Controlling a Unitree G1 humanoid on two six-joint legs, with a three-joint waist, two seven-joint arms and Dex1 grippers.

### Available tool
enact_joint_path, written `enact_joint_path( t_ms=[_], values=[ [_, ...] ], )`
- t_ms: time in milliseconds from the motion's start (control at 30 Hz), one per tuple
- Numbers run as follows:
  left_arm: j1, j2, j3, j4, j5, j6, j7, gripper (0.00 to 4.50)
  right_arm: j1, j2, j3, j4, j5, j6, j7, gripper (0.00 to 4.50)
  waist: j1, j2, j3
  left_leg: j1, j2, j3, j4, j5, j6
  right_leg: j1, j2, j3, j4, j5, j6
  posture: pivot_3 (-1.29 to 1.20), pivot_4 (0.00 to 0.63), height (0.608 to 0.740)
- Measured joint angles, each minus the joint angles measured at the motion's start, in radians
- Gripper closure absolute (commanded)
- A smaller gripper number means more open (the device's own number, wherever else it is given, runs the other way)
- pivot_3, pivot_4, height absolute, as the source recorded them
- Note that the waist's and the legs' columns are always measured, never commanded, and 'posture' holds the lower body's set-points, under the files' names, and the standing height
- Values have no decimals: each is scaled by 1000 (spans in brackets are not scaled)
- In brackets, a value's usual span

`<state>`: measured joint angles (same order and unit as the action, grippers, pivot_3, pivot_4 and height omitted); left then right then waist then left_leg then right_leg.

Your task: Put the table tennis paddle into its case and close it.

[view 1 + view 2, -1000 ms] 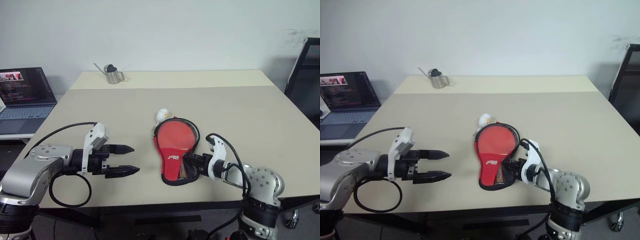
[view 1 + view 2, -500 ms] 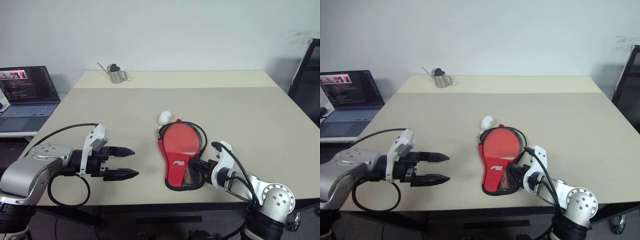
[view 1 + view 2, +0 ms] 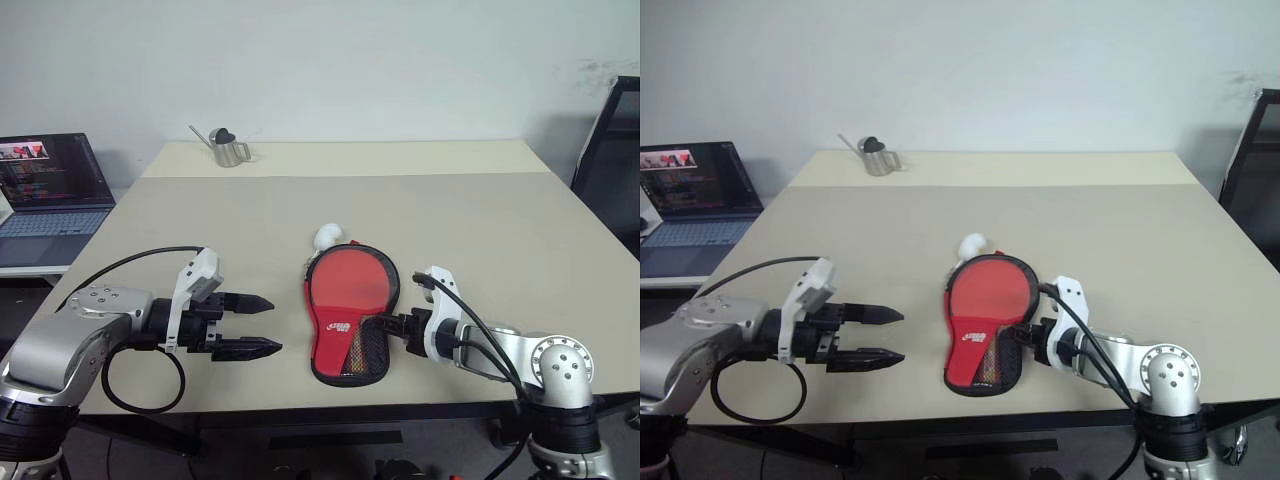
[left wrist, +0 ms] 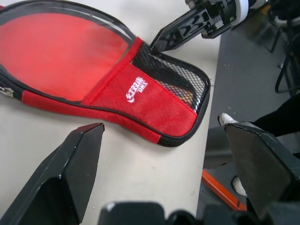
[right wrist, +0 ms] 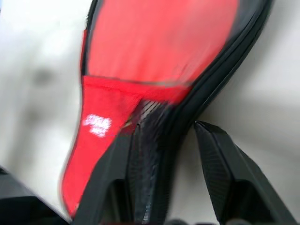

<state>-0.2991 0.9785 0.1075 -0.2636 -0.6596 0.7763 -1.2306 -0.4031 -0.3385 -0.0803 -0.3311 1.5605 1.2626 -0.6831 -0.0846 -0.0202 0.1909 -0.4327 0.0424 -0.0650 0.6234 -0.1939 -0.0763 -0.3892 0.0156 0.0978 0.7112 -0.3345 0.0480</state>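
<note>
The case (image 3: 345,318) lies flat on the counter (image 3: 500,230) between the two sets of fingers, its narrow mesh end near the counter's front edge and the paddle (image 3: 350,285) showing red inside the unzipped rim. The right fingers (image 3: 392,324) stand parted at the case's black edging by the mesh, gripping nothing I can make out. The left fingers (image 3: 262,324) gape wide and empty with bare counter before them; the paddle's handle is hard to make out behind the mesh.

White logo on the red case

The case (image 4: 140,93) carries a small white logo on its red fabric panel beside the black mesh; its letters are too small to read. The laptop (image 3: 45,190) screen's text is illegible.
</note>
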Motion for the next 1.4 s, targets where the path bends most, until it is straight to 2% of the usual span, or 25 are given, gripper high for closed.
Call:
enact_joint_path(
  t_ms=[67, 133, 200, 267, 533, 800, 1100, 1333, 1400],
  values=[
    [0, -1, 0, 0, -1, 0, 3, 0, 0, -17, 5, 0, -24, -18, 50, 2479, -1, 0, 0, 0, 1, 0, 0, 0, 0, 0, 1, 0, 0, 0, -1, 0, 150, 740],
    [0, -2, 0, 0, -1, 0, 6, 0, 0, -24, 9, 0, -44, -37, 89, 2125, -1, 0, 0, 0, 2, 0, 0, 0, 0, 0, 2, 0, 0, 0, -2, 0, 150, 740],
    [0, -3, 0, 0, -1, -1, 9, 0, 0, -38, 24, 0, -62, -49, 117, 1636, -1, 0, 0, 0, 2, 0, 0, 0, 0, 0, 2, 0, 0, 0, -2, 0, 150, 740],
    [-3, -8, 0, 2, -1, -2, 15, 0, 0, -46, 33, -1, -89, -53, 139, 951, 0, 0, 0, 0, 2, 1, 0, 0, 0, 0, 1, 0, 0, 0, -2, 0, 150, 740],
    [-24, -22, -1, 25, 0, -7, 21, 0, 15, -52, 68, -2, -198, -71, 233, 951, 0, 0, 0, 0, 2, 1, 0, 0, 0, 0, 2, 1, 0, 0, -1, 0, 150, 740],
    [-38, -23, -3, 39, 3, -19, 22, 0, 16, -79, 136, -7, -407, -92, 403, 951, 1, 0, 0, 0, 2, 1, 0, 0, 0, 0, 2, 0, 0, 0, -1, 0, 150, 740],
    [-55, -26, -4, 39, 5, -21, 29, 0, -19, -40, 230, -6, -610, -105, 549, 951, 1, 0, 0, 0, 2, 1, 1, 0, 0, 0, 2, 1, 0, 0, -1, 0, 150, 740],
    [-55, -26, -4, 40, 7, -21, 42, 0, -28, 52, 169, 31, -656, -65, 568, 951, -2, -1, -1, 1, 3, 1, 1, 0, 0, 0, 3, 1, 2, 1, -2, 0, 150, 740],
    [-55, -26, -4, 39, 7, -21, 43, 0, -31, 88, 131, 46, -654, -43, 564, 1330, -3, -1, -1, 2, 3, 1, 1, 0, 0, 0, 3, 1, 2, 1, -3, 0, 150, 740]
  ],
)
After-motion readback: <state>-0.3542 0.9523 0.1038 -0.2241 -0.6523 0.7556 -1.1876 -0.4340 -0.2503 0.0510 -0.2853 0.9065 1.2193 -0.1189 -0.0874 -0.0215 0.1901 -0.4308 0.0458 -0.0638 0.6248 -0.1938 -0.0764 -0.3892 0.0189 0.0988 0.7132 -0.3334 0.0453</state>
